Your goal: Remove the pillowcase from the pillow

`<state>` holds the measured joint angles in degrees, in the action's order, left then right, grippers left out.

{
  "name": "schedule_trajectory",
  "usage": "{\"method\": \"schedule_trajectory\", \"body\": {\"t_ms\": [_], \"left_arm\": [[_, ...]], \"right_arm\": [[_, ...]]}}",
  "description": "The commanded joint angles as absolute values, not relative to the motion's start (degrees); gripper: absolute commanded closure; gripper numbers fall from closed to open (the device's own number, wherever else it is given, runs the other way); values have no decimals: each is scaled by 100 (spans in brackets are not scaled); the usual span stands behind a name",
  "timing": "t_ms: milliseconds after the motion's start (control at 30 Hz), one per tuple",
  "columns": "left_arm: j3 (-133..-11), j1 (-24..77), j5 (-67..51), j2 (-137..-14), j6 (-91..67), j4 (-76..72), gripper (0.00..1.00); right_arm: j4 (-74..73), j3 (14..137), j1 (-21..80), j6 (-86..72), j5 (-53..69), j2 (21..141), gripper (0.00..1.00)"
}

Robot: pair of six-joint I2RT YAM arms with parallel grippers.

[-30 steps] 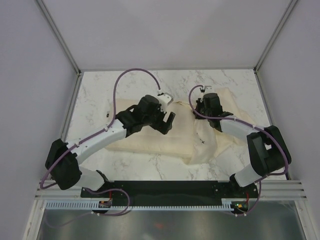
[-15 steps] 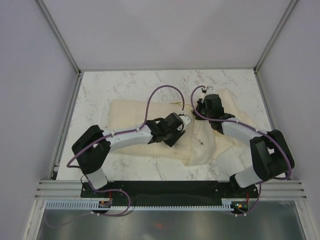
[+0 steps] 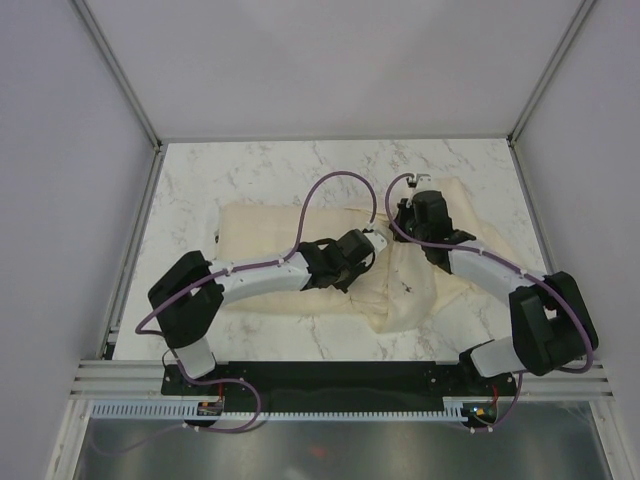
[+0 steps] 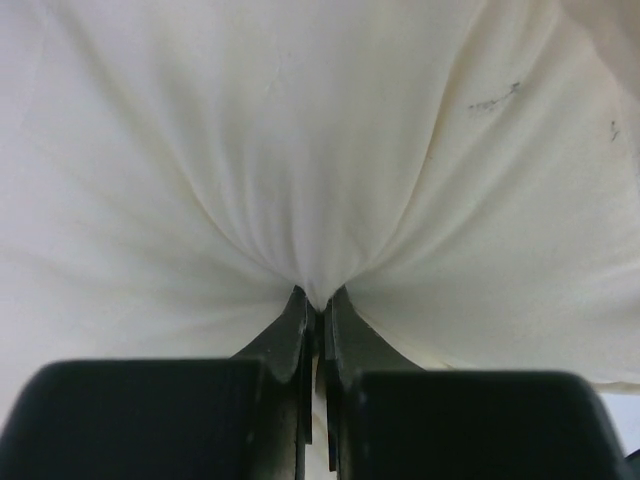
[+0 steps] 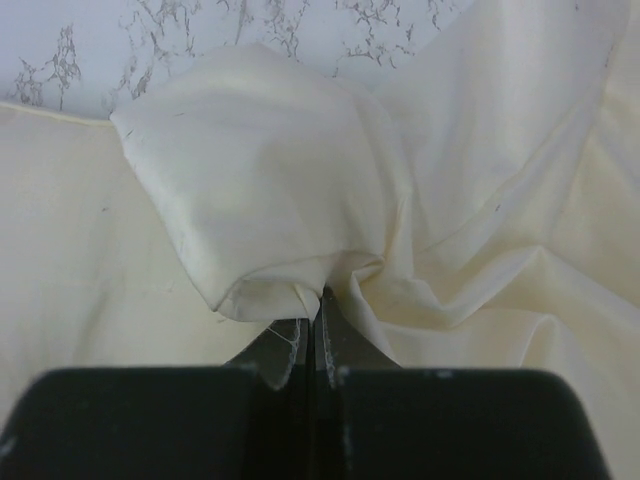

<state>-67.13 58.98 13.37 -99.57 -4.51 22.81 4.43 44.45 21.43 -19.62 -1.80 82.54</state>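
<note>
Your left gripper (image 4: 318, 305) is closed tight on a pinch of fabric at the right end of the pillow (image 3: 262, 228), which lies flat across the marble table (image 3: 200, 180). Your right gripper (image 5: 312, 322) is likewise closed, clamping a fold of the pillowcase (image 3: 425, 295), which lies crumpled against the pillow's right end.

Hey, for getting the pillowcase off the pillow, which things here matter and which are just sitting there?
Part of the job:
pillow
pillowcase, bunched at the pillow's right end
left fingers and right fingers, both shut on pillowcase cloth

Just there:
marble table
purple cables on the arms
</note>
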Motion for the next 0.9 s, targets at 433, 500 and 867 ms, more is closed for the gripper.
{"method": "schedule_trajectory", "body": {"t_ms": [433,500,867], "left_arm": [[-6768,4299,1363,-9343,-352,3085,98],[-6768,4097,1248,-9116,-352,3068,98],[-6794,2760,817,-8578,-475,2971,98]], "right_arm": [[-703,4421,1468,-1670,-923,7207,100],[-721,4421,1249,-1652,-836,7242,100],[-826,4368,897,-1503,-958,7330,100]]}}
